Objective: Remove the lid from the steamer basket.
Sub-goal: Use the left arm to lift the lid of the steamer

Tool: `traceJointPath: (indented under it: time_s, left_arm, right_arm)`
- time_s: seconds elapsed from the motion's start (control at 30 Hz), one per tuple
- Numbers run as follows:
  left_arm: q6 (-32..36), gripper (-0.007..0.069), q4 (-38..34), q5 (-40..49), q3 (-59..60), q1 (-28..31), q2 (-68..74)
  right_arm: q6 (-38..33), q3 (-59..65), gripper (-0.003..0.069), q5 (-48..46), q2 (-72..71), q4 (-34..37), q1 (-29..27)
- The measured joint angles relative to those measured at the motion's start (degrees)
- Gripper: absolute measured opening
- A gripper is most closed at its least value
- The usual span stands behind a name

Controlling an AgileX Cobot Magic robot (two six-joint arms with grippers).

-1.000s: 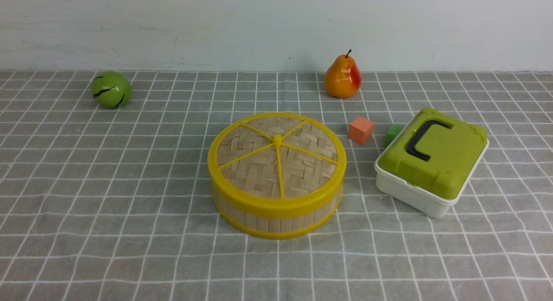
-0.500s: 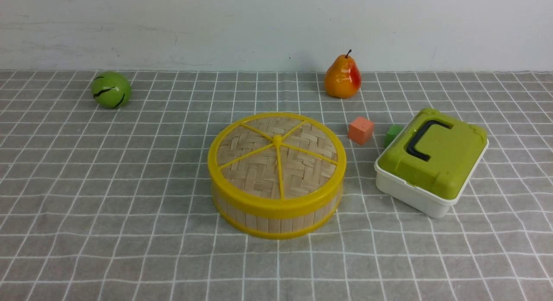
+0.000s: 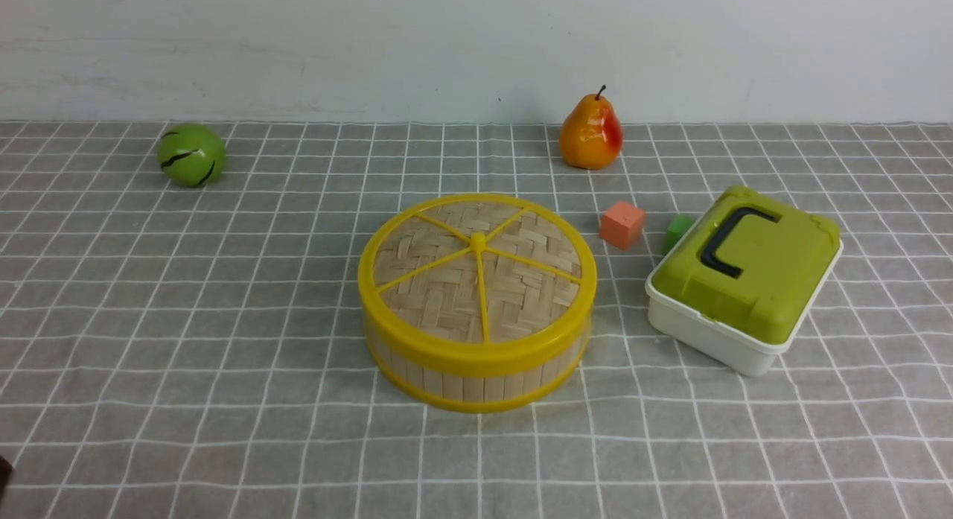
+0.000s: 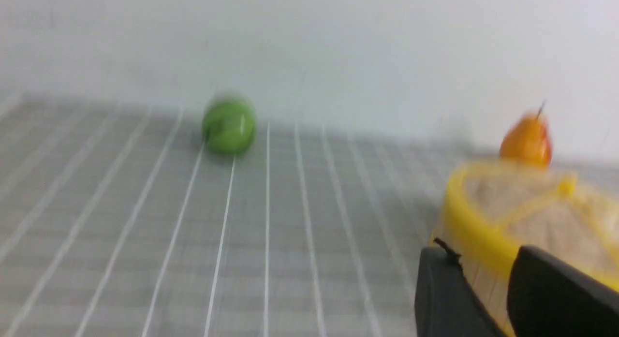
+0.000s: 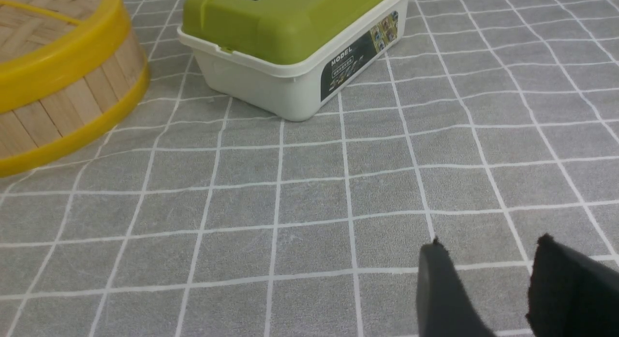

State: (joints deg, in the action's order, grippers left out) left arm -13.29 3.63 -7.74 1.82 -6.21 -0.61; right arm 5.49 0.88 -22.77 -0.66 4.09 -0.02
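The steamer basket (image 3: pixel 476 381) stands in the middle of the grey checked cloth. Its lid (image 3: pixel 447 295) sits flat on top, closed. In the front view, only a dark sliver of the left arm (image 3: pixel 4 470) shows at the bottom left edge. The left wrist view is blurred. My left gripper (image 4: pixel 483 252) is open and empty there, well away from the basket's wall (image 4: pixel 486 281), with the lid (image 4: pixel 532 211) above. My right gripper (image 5: pixel 491 242) is open and empty over bare cloth, well clear of the basket (image 5: pixel 72 105) and its lid (image 5: pixel 43 18).
A white box with a green lid and dark handle (image 3: pixel 744 273) lies right of the basket. An orange cube (image 3: pixel 622 224) and a green cube (image 3: pixel 677 232) sit between them. A pear (image 3: pixel 590 135) and a green ball (image 3: pixel 190 155) stand near the back wall.
A dark sliver of the left arm has come into the front view's bottom left edge. The basket, lid and other objects have not moved.
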Motion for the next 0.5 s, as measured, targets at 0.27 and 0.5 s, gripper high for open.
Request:
traceJointPath:
  time_s: [0.27,0.5]
  left_arm:
    - [-4.33,0.0211,-1.01,-35.93,0.0,0.0,-0.05]
    - [-13.15,0.0171,-4.81,-26.53,-9.43,0.0,-0.06]
  right_arm:
    - [0.0,0.0,0.0241,0.0,0.0,0.0,0.0]
    - [0.0,0.0,0.0241,0.0,0.0,0.0,0.0]
